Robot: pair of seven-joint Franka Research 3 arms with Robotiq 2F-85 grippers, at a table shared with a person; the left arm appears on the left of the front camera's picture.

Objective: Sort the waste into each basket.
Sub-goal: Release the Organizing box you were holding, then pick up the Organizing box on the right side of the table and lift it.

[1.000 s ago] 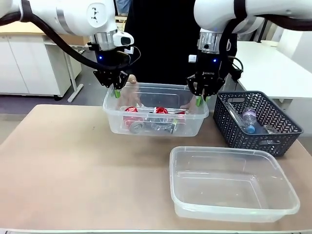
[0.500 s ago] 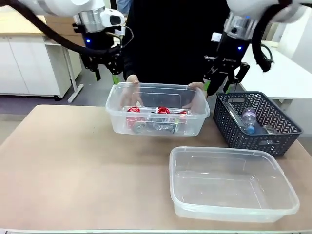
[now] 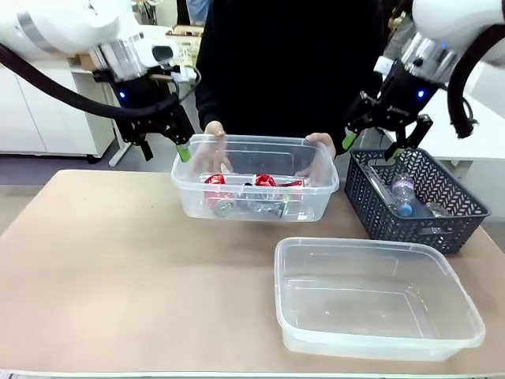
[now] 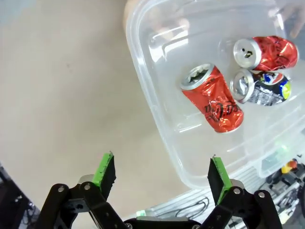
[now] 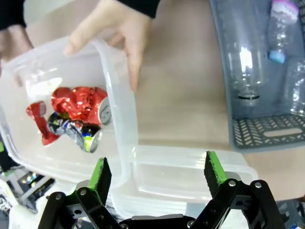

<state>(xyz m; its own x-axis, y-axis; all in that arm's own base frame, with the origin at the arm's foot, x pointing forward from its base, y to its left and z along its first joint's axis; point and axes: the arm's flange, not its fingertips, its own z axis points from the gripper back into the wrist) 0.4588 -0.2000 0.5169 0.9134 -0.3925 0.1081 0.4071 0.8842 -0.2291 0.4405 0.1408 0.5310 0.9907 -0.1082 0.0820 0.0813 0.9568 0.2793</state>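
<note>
A see-through basket [image 3: 314,207] holding several crushed red-and-silver cans [image 3: 254,181] is held up over the table's far middle, with a person's hands [image 3: 319,143] on both ends of its rim. My left gripper [image 3: 164,150] hangs open just left of it, clear of the rim. My right gripper [image 3: 371,148] hangs open to its right, above the gap beside the dark basket. In the left wrist view the open left gripper [image 4: 162,174] looks down past the basket's edge [image 4: 138,76] at the cans [image 4: 212,98]. A second see-through basket [image 3: 371,304] lies empty at the near right.
A dark grey lattice basket [image 3: 458,213] at the far right holds clear plastic bottles [image 3: 403,193]. In the right wrist view the person's hand [image 5: 121,36] rests on the can basket's rim [image 5: 121,119], with the lattice basket [image 5: 267,129] alongside. The table's left half is bare.
Both grippers have opened, let go of the can basket's rim and moved outward to the sides. The person's hands stay on the basket.
</note>
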